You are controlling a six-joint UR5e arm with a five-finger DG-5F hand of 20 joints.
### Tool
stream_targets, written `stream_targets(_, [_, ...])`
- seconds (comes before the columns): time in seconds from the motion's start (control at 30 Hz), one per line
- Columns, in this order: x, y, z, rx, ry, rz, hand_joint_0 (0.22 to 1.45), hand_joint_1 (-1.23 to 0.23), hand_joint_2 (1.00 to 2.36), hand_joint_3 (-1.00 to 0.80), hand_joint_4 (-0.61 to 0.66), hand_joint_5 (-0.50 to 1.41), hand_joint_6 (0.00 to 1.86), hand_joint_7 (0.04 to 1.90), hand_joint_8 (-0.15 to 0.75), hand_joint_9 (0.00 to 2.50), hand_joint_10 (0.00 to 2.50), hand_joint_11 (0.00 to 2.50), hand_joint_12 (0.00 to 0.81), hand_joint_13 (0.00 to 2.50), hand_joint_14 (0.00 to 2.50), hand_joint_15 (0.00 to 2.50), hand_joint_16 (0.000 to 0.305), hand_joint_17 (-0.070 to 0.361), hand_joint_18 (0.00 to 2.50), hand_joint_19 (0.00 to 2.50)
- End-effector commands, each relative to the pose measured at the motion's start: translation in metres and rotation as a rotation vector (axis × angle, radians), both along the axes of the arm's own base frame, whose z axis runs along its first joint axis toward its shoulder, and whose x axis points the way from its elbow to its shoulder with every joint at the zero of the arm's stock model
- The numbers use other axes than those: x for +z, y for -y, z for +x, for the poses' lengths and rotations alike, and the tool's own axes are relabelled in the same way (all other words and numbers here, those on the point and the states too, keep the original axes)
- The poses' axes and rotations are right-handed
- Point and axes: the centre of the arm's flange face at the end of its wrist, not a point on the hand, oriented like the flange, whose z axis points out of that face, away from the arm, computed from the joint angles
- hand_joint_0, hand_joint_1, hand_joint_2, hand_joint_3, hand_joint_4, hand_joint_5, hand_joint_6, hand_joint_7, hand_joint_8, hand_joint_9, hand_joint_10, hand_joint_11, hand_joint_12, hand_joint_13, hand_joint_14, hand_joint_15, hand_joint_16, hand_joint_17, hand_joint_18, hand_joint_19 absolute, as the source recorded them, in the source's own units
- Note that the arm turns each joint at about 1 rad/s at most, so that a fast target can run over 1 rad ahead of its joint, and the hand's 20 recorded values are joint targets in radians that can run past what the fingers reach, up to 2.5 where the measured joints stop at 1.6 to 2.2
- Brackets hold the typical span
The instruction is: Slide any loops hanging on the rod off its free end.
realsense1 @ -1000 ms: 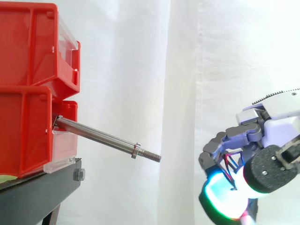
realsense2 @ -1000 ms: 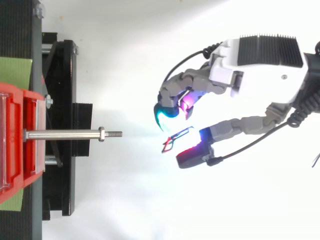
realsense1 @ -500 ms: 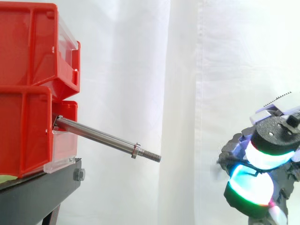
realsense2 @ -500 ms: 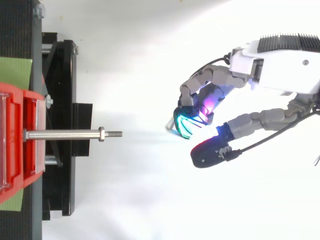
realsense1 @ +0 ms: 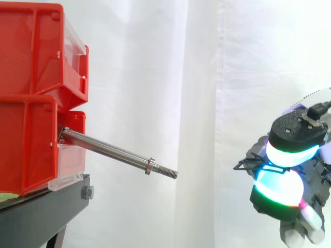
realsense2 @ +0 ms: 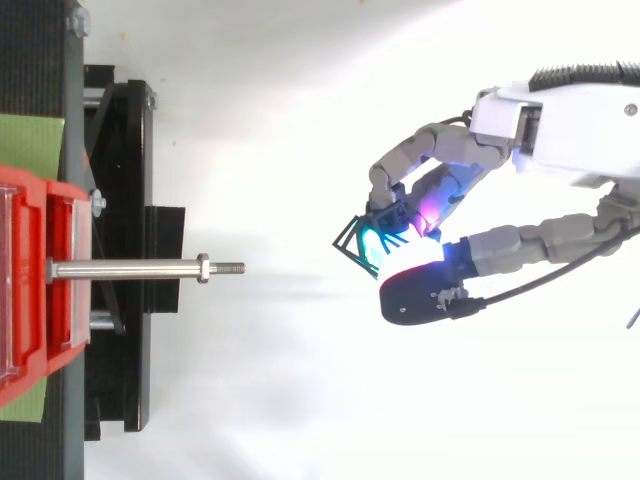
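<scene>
A steel rod (realsense1: pixel 111 151) juts from the lower red bin (realsense1: pixel 26 144) and slopes down to its threaded free end (realsense2: pixel 230 268). Nothing hangs on it; a nut sits near the tip. My hand (realsense2: pixel 545 110) is well to the right of the rod's end and level with or just below it in the side view. Its glowing fingertips (realsense1: pixel 289 155) are curled together. A small dark wire loop (realsense2: pixel 352 238) is pinched between them and sticks out toward the rod; in the side view the loop (realsense1: pixel 244 165) shows as thin dark wire left of the pads.
Two red bins are stacked at the left, the upper bin (realsense1: pixel 36 51) above the rod. They rest on a black stand (realsense1: pixel 44 206). A green pad (realsense2: pixel 30 140) lies under the bins. A white curtain hangs behind, with open space between rod tip and hand.
The hand has drawn back to the right, away from the rod tip, and turned. Its thumb and fingers have closed tighter around the small loop.
</scene>
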Motion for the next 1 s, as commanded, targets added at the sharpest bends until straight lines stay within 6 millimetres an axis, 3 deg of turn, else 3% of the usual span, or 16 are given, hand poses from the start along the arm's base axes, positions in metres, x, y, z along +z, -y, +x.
stream_targets(0.0, [0.009,0.000,0.000,-0.008,-0.010,0.017,0.64,-0.77,1.02,-0.18,-0.05,-0.16,0.93,1.01,0.267,0.94,0.03,0.68,0.351,0.71,0.02,0.41,0.050,0.112,0.73,0.42])
stream_targets(0.2, [0.019,0.000,-0.001,-0.009,-0.038,0.015,0.66,-0.78,1.01,-0.40,-0.04,-0.14,0.93,1.03,0.267,0.97,0.02,0.67,0.348,0.73,0.02,0.41,0.048,0.108,0.74,0.42])
stream_targets(0.63, [0.020,0.000,-0.001,-0.012,-0.037,0.024,0.60,-0.68,1.00,-0.46,0.03,-0.13,0.92,1.04,0.265,1.00,0.03,0.66,0.352,0.74,0.02,0.41,0.048,0.109,0.76,0.44])
stream_targets(0.73, [0.020,0.000,-0.001,-0.014,-0.038,0.026,0.59,-0.60,1.01,-0.43,0.02,-0.12,0.92,1.05,0.271,1.02,0.03,0.65,0.356,0.74,0.02,0.42,0.049,0.110,0.76,0.45])
stream_targets(0.83, [0.020,0.000,-0.001,-0.015,-0.038,0.029,0.58,-0.55,1.02,-0.29,0.01,-0.12,0.91,1.07,0.272,1.00,0.02,0.65,0.359,0.74,0.02,0.42,0.050,0.112,0.76,0.46])
stream_targets(0.97, [0.020,0.000,-0.002,-0.015,-0.040,0.029,0.59,-0.74,1.02,-0.06,-0.02,-0.14,0.93,1.03,0.299,0.97,0.03,0.66,0.381,0.74,0.02,0.40,0.056,0.126,0.81,0.40])
